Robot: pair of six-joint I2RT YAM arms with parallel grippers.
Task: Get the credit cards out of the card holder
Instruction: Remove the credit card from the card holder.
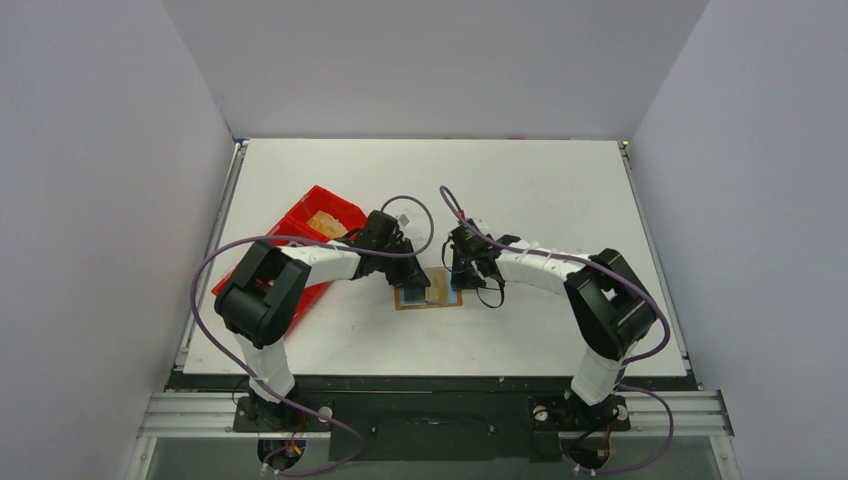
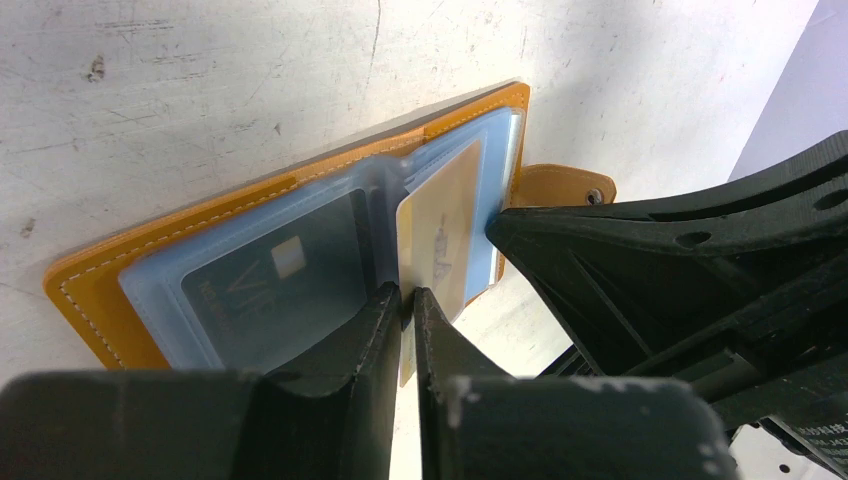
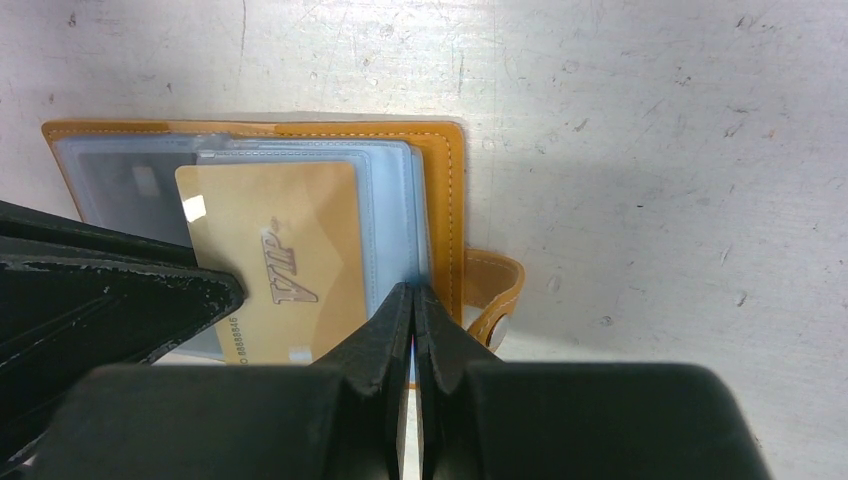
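Scuffed white tabletop beneath card holder, grey walls

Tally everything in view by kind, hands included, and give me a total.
Card holder: 1
Cards showing: 2, a gold card and a dark card
Red tray: 1
Tan thing in the tray, too small to name: 1
Robot hands: 2, left hand and right hand
Total: 7
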